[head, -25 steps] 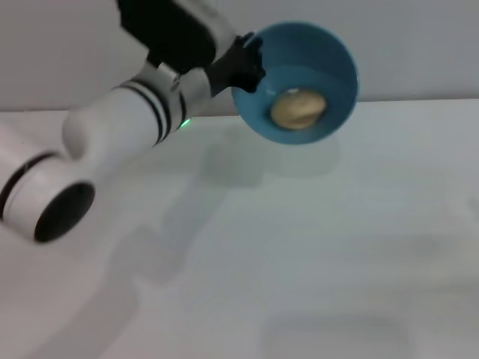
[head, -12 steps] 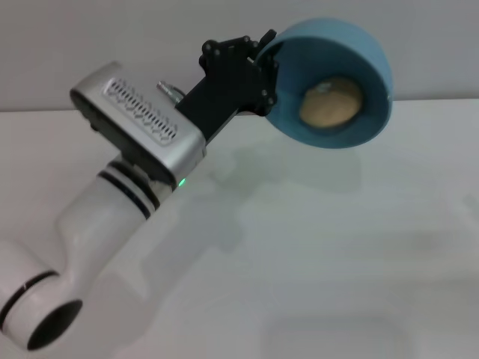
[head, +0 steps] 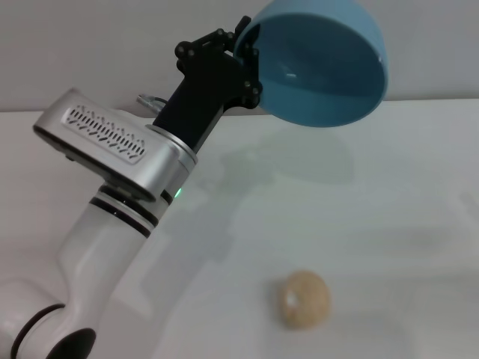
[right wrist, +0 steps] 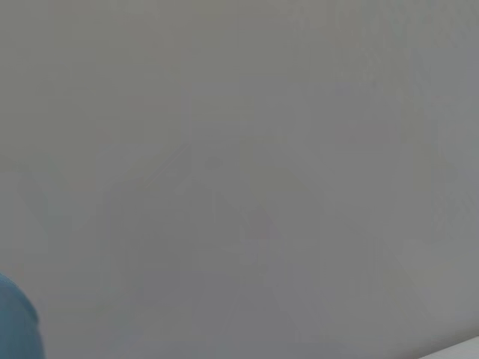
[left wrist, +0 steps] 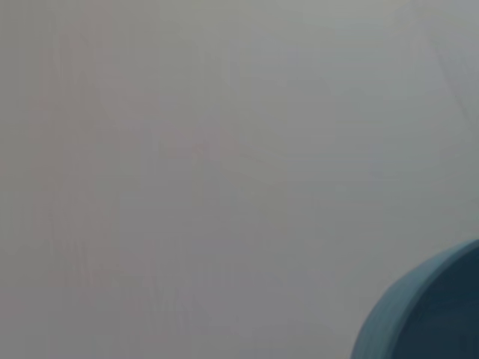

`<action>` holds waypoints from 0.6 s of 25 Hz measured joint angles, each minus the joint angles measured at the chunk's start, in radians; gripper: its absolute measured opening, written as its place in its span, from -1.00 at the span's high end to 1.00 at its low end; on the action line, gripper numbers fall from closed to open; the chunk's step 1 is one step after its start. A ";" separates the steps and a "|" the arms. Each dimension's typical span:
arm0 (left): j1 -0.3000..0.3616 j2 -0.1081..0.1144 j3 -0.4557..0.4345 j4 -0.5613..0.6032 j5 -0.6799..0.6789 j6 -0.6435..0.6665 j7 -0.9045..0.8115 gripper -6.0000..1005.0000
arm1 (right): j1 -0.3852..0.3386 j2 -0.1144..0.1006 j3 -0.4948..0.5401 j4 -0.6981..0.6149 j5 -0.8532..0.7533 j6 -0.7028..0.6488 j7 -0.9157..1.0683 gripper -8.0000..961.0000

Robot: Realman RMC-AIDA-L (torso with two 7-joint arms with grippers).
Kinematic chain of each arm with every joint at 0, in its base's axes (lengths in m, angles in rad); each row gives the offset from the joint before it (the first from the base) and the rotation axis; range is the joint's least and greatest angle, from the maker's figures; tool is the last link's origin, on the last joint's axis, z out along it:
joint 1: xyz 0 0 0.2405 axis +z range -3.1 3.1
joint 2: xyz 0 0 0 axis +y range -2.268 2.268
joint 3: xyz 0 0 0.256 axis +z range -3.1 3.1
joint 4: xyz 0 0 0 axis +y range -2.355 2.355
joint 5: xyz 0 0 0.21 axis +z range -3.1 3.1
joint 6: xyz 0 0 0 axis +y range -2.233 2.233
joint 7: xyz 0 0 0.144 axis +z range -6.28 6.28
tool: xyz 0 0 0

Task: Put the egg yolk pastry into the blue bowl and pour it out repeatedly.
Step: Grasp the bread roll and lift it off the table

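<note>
Head view, left hand (head: 251,56) gripping tilted blue bowl (head: 322,71), pastry (head: 304,299) blurred

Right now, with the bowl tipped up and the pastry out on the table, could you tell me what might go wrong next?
The egg yolk pastry lies loose on the white table near the front edge of the head view; being rounded, it could roll away. The left gripper holds the blue bowl only at its rim, tilted high, so it could slip.

The egg yolk pastry (head: 304,299) lies on the table (head: 404,217), below and before the raised blue bowl (head: 318,63).
</note>
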 joint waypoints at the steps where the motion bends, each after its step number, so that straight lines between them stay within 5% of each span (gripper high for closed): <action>1: -0.007 0.000 0.005 0.005 -0.012 -0.012 -0.004 0.96 | 0.000 0.000 0.000 0.000 0.000 0.000 0.000 -0.28; 10: -0.054 0.003 -0.056 -0.002 -0.077 -0.200 -0.014 0.96 | 0.011 0.000 -0.008 0.009 -0.001 0.001 0.000 -0.28; 15: -0.109 0.013 -0.279 -0.067 -0.084 -0.622 -0.015 0.96 | 0.035 -0.002 -0.031 0.019 -0.011 0.009 0.000 -0.28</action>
